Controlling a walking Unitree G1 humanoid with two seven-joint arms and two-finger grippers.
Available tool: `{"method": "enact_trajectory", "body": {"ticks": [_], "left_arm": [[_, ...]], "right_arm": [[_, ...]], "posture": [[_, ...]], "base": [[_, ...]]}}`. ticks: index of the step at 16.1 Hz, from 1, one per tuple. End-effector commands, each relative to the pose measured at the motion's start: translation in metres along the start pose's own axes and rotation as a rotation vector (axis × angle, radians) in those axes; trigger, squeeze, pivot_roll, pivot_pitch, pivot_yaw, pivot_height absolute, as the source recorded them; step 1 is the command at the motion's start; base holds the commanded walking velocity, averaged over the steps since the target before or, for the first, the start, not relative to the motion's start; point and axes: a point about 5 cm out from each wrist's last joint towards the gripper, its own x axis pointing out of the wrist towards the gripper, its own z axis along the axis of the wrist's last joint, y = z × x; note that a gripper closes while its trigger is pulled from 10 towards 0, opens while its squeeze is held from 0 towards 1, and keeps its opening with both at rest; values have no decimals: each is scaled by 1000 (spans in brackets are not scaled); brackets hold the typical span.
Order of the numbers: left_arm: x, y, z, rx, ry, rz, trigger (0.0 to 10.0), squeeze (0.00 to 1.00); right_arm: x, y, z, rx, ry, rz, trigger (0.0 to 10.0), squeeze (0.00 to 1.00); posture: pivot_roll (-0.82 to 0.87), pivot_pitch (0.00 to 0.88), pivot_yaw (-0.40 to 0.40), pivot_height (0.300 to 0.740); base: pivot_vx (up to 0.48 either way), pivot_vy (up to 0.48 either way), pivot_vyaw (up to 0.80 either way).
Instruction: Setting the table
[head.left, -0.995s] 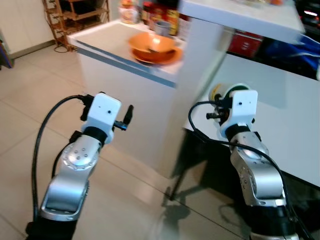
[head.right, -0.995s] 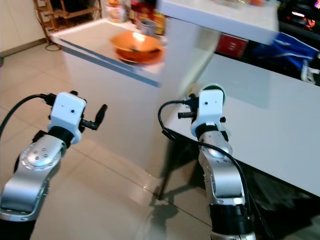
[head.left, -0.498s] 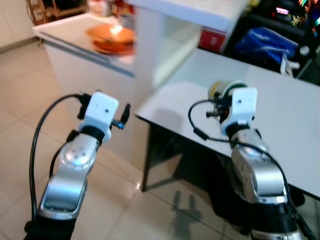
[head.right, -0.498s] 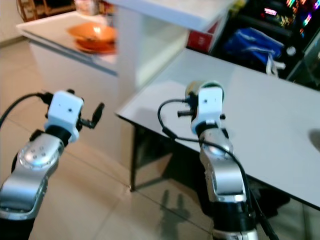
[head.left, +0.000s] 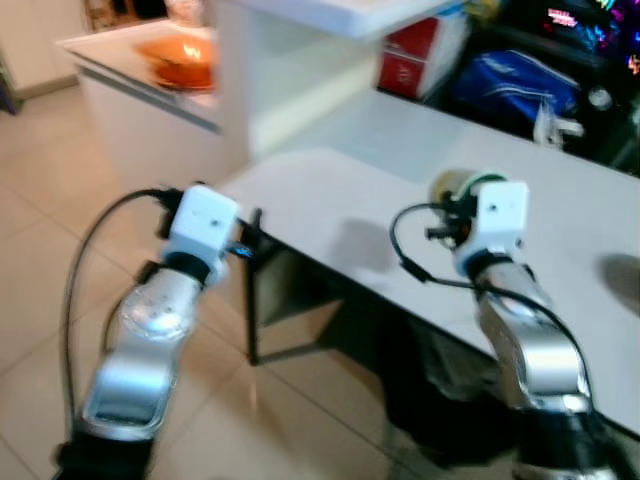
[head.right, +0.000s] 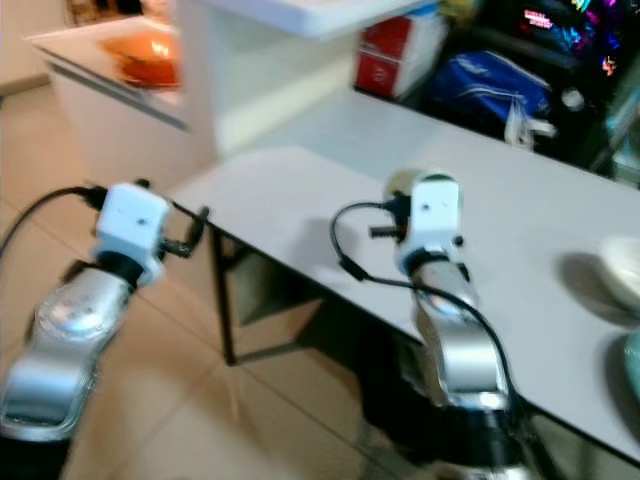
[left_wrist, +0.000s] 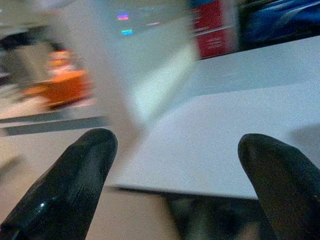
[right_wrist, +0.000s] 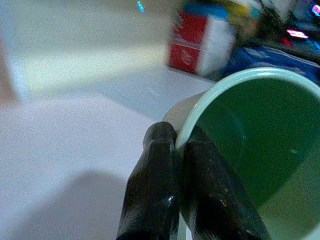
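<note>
The long white rectangular table (head.right: 300, 190) runs across the frame. The right silver arm (head.right: 455, 340) reaches over its near edge; a pale rounded object (head.right: 402, 182) shows just beyond its white wrist housing. The left silver arm (head.right: 75, 320) is raised beside the table's corner, over beige floor tiles (head.right: 200, 420). A blurred orange bowl (head.right: 145, 55) sits on a white counter (head.right: 110, 100). A red box (head.right: 385, 60) and a blue bag (head.right: 490, 90) lie behind the table.

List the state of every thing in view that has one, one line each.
Left gripper: open, empty, held near the table's corner.
Right gripper: shut on the mug's rim, held above the table.
Pale green ceramic mug with dark green inside: gripped by its rim, tilted, empty as far as shows.
White rectangular table: bare near the grippers.
Orange bowl: resting on the white counter, blurred.
</note>
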Motion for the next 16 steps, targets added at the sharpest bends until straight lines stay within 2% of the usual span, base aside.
{"method": "enact_trajectory", "body": {"ticks": [1,2,5,6,8,10,11,14,16], "left_arm": [[0,4,3,19,-16,2,10000,0],[0,3,3,18,-16,-2,10000,0],[0,1,3,25,-18,-29,10000,0],[-2,-1,3,32,-20,-70,10000,0],[-4,0,1,52,-12,-95,10000,0],[-5,5,0,59,-10,-89,10000,0],[-6,6,-1,48,-7,-116,10000,0],[-15,4,-5,48,6,-277,10000,0],[-20,6,-4,55,8,-327,10000,0]], "right_arm": [[-2,3,8,-30,-13,41,10000,0],[-5,6,5,-109,31,99,10000,0],[-6,3,3,-129,115,136,10000,0],[-7,3,7,-149,154,204,10000,0],[-10,0,15,-262,161,275,10000,0],[-9,-1,23,-326,155,299,10000,0],[-7,1,26,-360,158,330,10000,0],[-1,16,32,-364,145,434,10000,0],[1,26,35,-356,131,493,10000,0]], "posture": [[-14,0,-65,740],[-16,0,-65,740],[-17,0,-63,740],[-17,0,-64,740],[-19,0,-65,740],[-21,0,-65,740],[-21,0,-63,740],[-14,0,-61,740],[-5,0,-65,740]], "base": [[0,-480,0],[0,-480,0],[0,-480,0],[0,-480,0],[0,-480,0],[0,-480,0],[0,0,0],[0,0,0],[0,0,0]]}}
